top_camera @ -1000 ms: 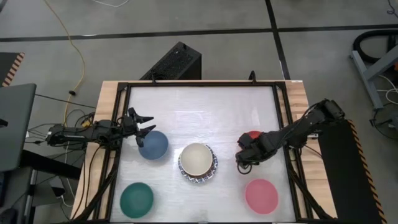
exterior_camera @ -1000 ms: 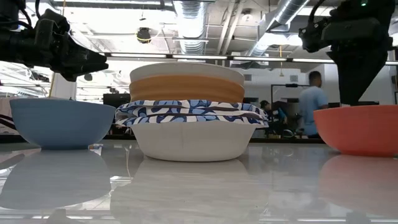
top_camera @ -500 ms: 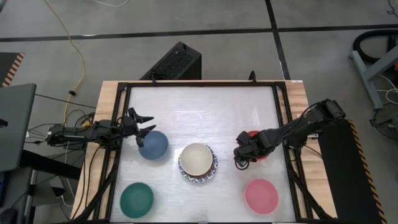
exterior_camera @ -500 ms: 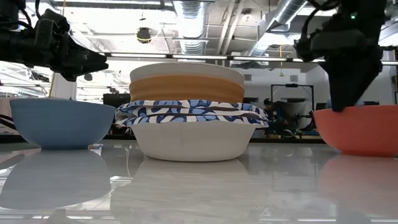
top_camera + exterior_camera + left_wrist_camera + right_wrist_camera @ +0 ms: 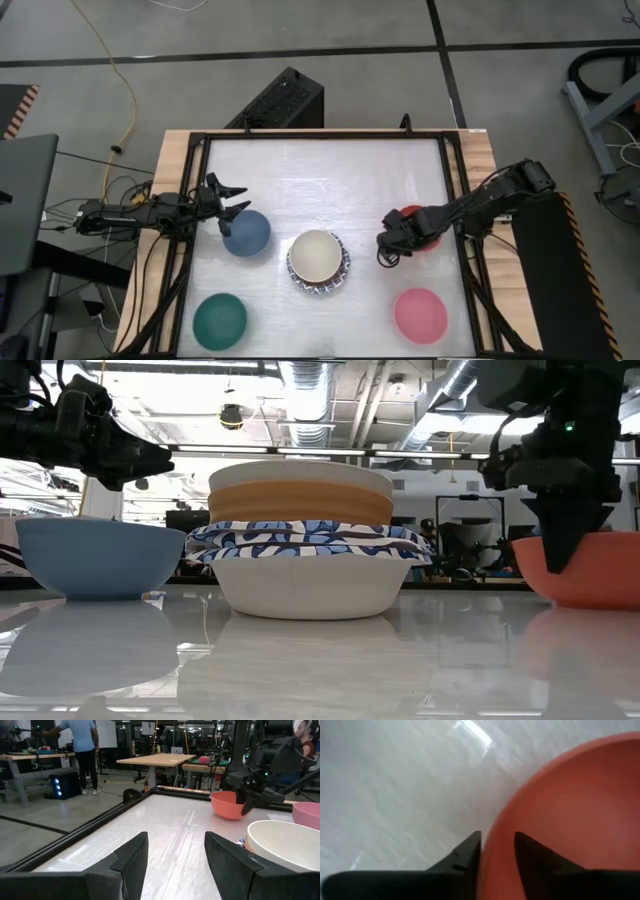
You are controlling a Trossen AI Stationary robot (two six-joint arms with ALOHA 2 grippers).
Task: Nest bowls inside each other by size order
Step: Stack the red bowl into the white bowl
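My right gripper [image 5: 497, 851] is now down at the rim of the red bowl [image 5: 418, 221], one finger outside the wall and the other inside, with the rim between them. The fingers stand narrow around this rim, but I cannot tell if they already press on it, so I do not call it a firm hold. The bowl sits on the table [image 5: 330, 175] and its body lies on the far side of the pincer from the stack.

The stack [image 5: 318, 261] is on the open side of the pincer, toward the middle of the table: a white bowl at the bottom, blue-and-white patterned ones above it, then an orange one and a cream one on top. The pink bowl [image 5: 420, 314] is near the pincer, toward the front edge. The slate-blue bowl [image 5: 246, 232] and the dark green bowl [image 5: 219, 318] lie beyond the stack, well apart from it.

My left gripper [image 5: 232, 198] waits with fingers apart just beside the slate-blue bowl, holding nothing.

I judge the step in hand is the grasp of the red bowl. The next move calls for a sure pinch on the rim — then a lift, kept level.
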